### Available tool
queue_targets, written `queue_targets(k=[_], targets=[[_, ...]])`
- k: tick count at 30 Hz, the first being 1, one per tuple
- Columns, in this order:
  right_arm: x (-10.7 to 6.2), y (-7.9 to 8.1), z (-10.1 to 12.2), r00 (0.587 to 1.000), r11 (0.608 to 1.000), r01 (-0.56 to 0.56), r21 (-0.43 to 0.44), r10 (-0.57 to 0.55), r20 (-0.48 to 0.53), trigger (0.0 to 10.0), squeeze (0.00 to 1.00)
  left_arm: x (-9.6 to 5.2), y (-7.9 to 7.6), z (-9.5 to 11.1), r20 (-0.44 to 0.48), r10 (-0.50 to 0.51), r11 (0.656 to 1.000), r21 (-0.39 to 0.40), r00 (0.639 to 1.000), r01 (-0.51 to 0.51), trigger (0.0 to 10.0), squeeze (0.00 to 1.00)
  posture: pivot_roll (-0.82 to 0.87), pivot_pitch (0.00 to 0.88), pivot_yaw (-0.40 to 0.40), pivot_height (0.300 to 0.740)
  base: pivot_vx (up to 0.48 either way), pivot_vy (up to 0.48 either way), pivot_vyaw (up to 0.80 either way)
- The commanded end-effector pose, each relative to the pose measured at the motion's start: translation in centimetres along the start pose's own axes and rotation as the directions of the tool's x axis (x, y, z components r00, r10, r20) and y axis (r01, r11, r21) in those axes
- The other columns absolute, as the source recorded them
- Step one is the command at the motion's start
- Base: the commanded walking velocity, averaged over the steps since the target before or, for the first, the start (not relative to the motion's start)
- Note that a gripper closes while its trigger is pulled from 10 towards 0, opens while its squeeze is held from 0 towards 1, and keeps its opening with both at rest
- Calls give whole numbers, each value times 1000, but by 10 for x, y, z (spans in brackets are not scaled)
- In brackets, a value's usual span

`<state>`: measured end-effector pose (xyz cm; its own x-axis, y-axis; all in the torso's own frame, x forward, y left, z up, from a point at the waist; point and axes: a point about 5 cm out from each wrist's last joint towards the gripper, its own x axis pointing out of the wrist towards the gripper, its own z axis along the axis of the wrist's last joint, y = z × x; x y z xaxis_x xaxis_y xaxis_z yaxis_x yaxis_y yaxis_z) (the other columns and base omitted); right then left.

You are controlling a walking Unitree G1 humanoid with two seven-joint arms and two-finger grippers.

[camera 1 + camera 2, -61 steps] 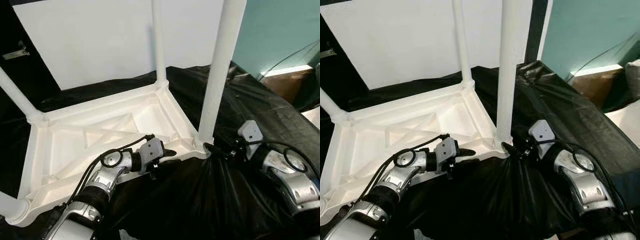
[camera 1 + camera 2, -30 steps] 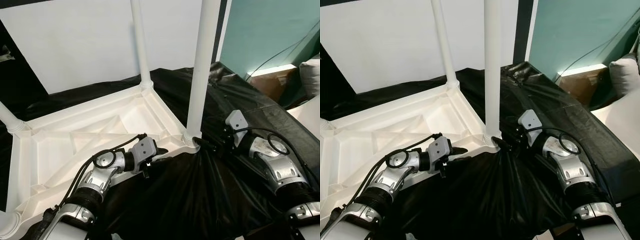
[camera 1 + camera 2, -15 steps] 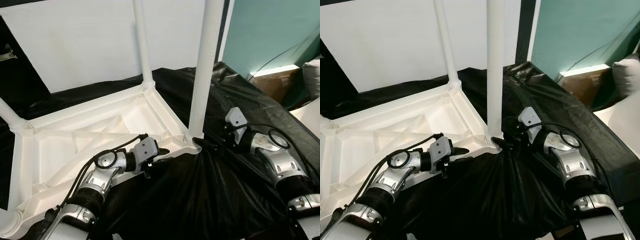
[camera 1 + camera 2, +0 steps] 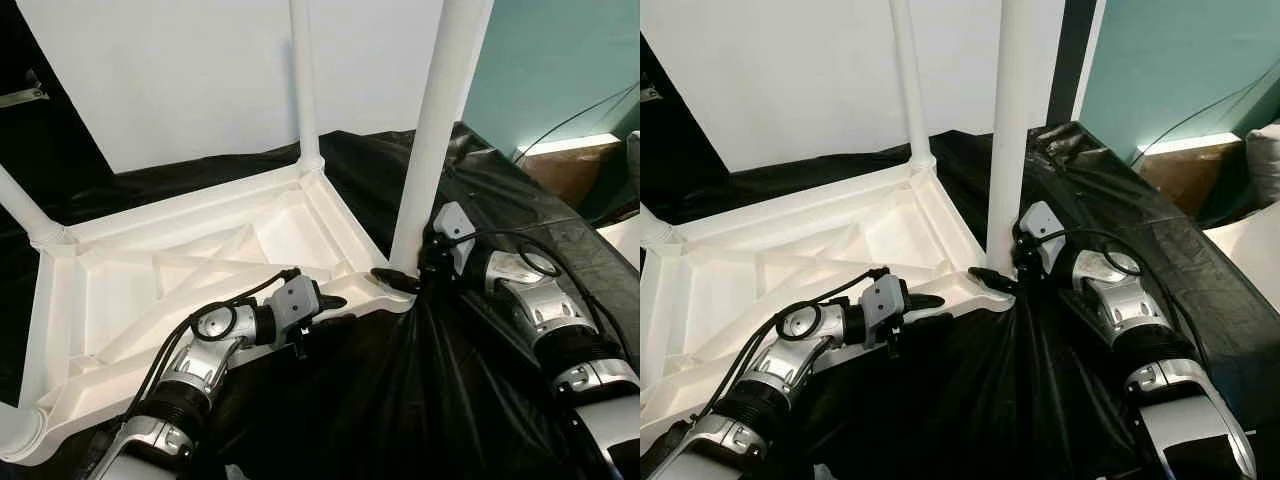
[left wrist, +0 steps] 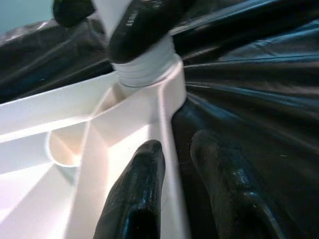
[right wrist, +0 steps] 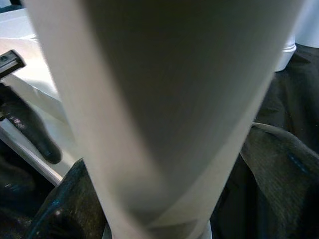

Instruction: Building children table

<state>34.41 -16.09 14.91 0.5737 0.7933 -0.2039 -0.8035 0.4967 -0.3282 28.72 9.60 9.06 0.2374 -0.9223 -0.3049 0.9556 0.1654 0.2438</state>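
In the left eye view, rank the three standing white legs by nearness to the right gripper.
1. Thick white plastic leg at the near right corner, at the right gripper.
2. Thin white leg at the far corner, behind.
3. Slanted white leg far left.

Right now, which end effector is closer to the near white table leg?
Right. The right end effector is around the base of the near leg; the left end effector sits apart, on the tabletop's rim.
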Motion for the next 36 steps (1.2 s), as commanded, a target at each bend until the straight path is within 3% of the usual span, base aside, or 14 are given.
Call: queue_targets(k=[1,7,20,21,22,24,25,26,27,32,33,34,35,36], targets=[[-3,0,-9,999,1000,2,14,-1,-53,10000,0,-2,-37,-42,-136,-182,971,-181,974,156,10000,0,-4,1,21,740,0,0,0],[-4,1,-13,999,1000,12,25,-11,-50,10000,0,8,-24,-42,-293,-133,986,-132,947,98,10000,0,-22,0,36,740,0,0,0],[-1,16,-21,999,998,-4,66,6,-33,10000,0,24,1,-6,-225,5,982,-184,974,-47,10000,0,-31,2,46,740,0,0,0],[-1,18,-21,999,997,-6,71,8,-31,4824,0,25,0,-2,-198,-5,978,-207,980,-37,10000,0,-32,2,47,740,0,0,0],[-1,18,-21,999,997,-6,71,8,-31,4824,0,25,0,-2,-198,-5,978,-207,980,-37,10000,0,-32,2,47,740,0,0,0],[-1,19,-22,1000,997,-6,78,8,-26,2314,0,26,-2,2,-165,-30,971,-241,986,-10,10000,0,-33,3,47,740,0,0,0],[-1,19,-22,1000,997,-6,78,8,-26,2314,0,26,-2,2,-165,-30,971,-241,986,-10,10000,0,-33,3,47,740,0,0,0],[-1,19,-22,1000,997,-5,80,7,-24,0,0,26,-4,2,-164,-47,969,-247,985,5,4353,0,-34,3,46,740,0,0,0],[-1,20,-22,1000,997,-3,83,5,-24,0,0,26,-6,2,-163,-65,966,-258,985,21,0,0,-34,3,45,740,0,0,0],[-1,22,-25,1000,995,3,95,-1,-21,0,0,25,-10,1,-175,-91,964,-262,980,42,0,0,-35,3,45,740,0,0,0],[-1,23,-25,1000,995,4,98,-2,-19,0,0,25,-9,1,-179,-87,966,-256,980,39,2667,0,-35,2,45,740,0,0,0],[-1,25,-25,1000,995,3,103,-1,-17,0,0,25,-9,1,-188,-82,968,-249,979,33,9059,0,-35,2,45,740,0,0,0],[1,27,-26,1000,994,1,112,1,-14,0,0,25,-9,1,-195,-81,969,-244,978,31,10000,0,-36,3,45,740,0,0,0],[1,27,-26,1000,994,1,112,1,-14,0,0,25,-9,1,-195,-81,969,-244,978,31,10000,0,-36,3,45,740,0,0,0]])
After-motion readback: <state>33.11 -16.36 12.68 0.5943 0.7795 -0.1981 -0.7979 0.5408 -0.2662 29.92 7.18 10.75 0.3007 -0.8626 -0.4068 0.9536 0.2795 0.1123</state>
